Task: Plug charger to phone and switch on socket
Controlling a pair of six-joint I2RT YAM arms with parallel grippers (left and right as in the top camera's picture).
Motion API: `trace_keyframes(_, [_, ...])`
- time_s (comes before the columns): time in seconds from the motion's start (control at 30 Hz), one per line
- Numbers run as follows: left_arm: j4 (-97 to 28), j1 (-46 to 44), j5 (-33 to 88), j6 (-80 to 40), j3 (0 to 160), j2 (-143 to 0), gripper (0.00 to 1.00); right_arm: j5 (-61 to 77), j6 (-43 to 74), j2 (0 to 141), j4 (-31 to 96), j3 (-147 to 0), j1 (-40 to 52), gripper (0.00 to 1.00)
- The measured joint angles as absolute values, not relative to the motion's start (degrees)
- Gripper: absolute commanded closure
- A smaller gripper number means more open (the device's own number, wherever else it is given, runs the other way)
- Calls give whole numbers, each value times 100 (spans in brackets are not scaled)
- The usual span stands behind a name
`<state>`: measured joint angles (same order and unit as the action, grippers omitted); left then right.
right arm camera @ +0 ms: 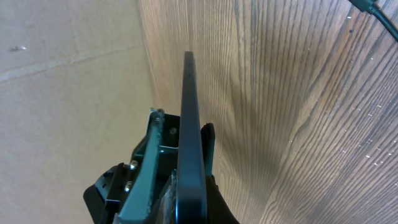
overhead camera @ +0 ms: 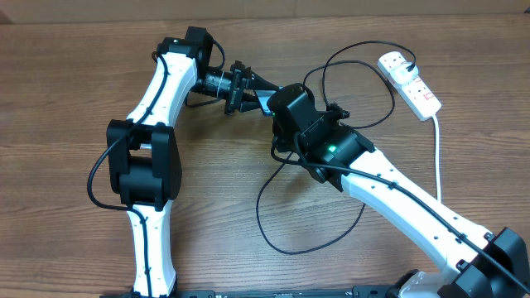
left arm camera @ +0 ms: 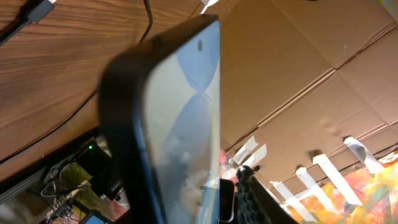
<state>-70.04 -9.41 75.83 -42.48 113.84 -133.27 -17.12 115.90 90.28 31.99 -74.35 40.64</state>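
Note:
The phone (left arm camera: pixel 180 124), with a light blue-teal screen and dark rim, is held off the table between both arms. My left gripper (overhead camera: pixel 245 86) is closing on it; the screen fills the left wrist view. My right gripper (overhead camera: pixel 280 106) is shut on its other end, and the right wrist view shows the phone (right arm camera: pixel 189 118) edge-on between the fingers. The charger's black cable (overhead camera: pixel 267 217) loops over the table and runs up to the white plug (overhead camera: pixel 396 61) in the socket (overhead camera: pixel 411 84) at the far right. A black connector tip (left arm camera: pixel 34 11) lies on the table.
The socket's thick white cord (overhead camera: pixel 437 153) runs down the right side. Cable loops lie around and under the right arm (overhead camera: pixel 397 194). A cardboard wall (overhead camera: pixel 331 10) stands along the table's far edge.

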Motion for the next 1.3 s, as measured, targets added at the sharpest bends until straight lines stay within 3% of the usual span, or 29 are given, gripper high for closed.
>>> trace_keyframes(0.2, [-7004,-941,7579,-4338,11384,-13327,84,-1730,11592,9028,3153,-7435,4058,93])
trace_keyframes(0.3, [-7004,-941,7568,-4357,11384,-13327,95,-1691,11590,9028,3131,-7435,4053,73])
trace_keyframes(0.4, [-6997,-941,7537,-4372,11384,-13327,96,-1599,11583,9028,3109,-7435,4056,48])
trace_keyframes(0.57, [-6967,-941,7498,-4375,11384,-13327,96,-1522,11052,9028,3076,-7435,4060,34])
trace_keyframes(0.77, [-6460,-934,7229,-4038,11384,-13327,96,-1474,9131,8853,3057,-7435,4060,32])
trace_keyframes(0.83, [-6364,-908,7175,-3710,11386,-13327,96,-1433,8418,8619,3105,-7435,4075,23])
trace_keyframes(0.87, [-6368,-888,7131,-3540,11386,-13327,96,-1424,8040,8477,3081,-7435,4075,25])
trace_keyframes(0.97, [-6466,-823,7041,-2912,11386,-13332,96,-1437,6904,7966,3061,-7435,4075,43])
trace_keyframes(1.17, [-6812,-762,6692,-1621,11389,-13294,96,-1190,5400,7481,3293,-7603,4040,43])
trace_keyframes(1.3, [-6836,-764,5496,-1264,11386,-12866,96,-296,4880,7813,4397,-8239,3503,39])
